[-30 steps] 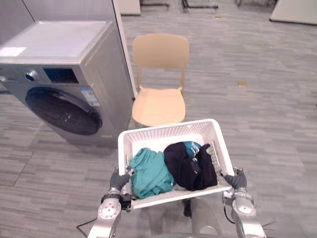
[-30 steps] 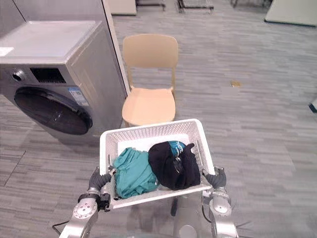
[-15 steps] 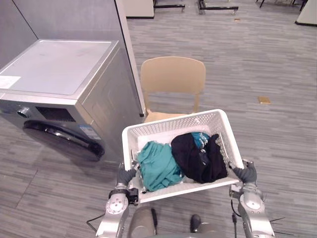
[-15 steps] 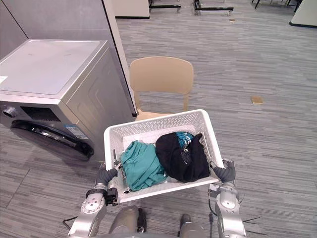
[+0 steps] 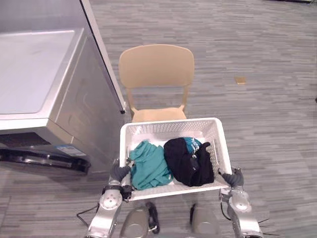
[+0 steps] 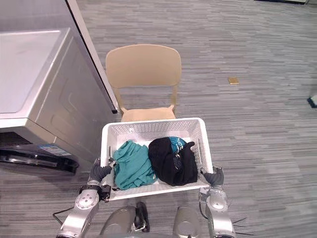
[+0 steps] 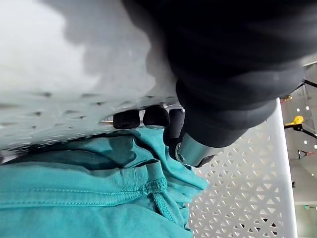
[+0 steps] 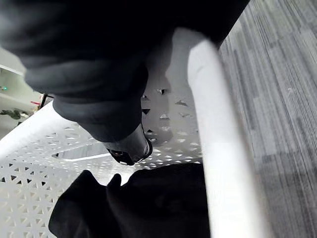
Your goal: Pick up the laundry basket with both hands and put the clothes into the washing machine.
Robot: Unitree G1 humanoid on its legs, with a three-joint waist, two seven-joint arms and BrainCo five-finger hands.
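Observation:
A white perforated laundry basket (image 5: 171, 127) hangs in front of me, held off the floor by its two short sides. A crumpled teal garment (image 5: 147, 167) lies in its left half and a black garment (image 5: 189, 161) in its right half. My left hand (image 5: 119, 173) is shut on the basket's left rim, its dark fingertips (image 7: 142, 118) curled over the edge above the teal garment (image 7: 94, 198). My right hand (image 5: 233, 177) is shut on the right rim (image 8: 216, 129), with a finger (image 8: 130, 148) hooked inside above the black garment (image 8: 148, 206). The grey washing machine (image 5: 44, 94) stands to the left, its dark door rim (image 5: 44, 161) low on the front.
A beige chair (image 5: 156, 74) stands just beyond the basket, its seat partly hidden by the far rim. A grey partition edge (image 5: 101, 54) runs between washer and chair. A small tan scrap (image 5: 240, 80) lies on the grey plank floor at right.
The whole picture has shifted, so the camera has moved: the washer now shows more from above at the left. Both hands keep hold of the basket, and the clothes lie as before.

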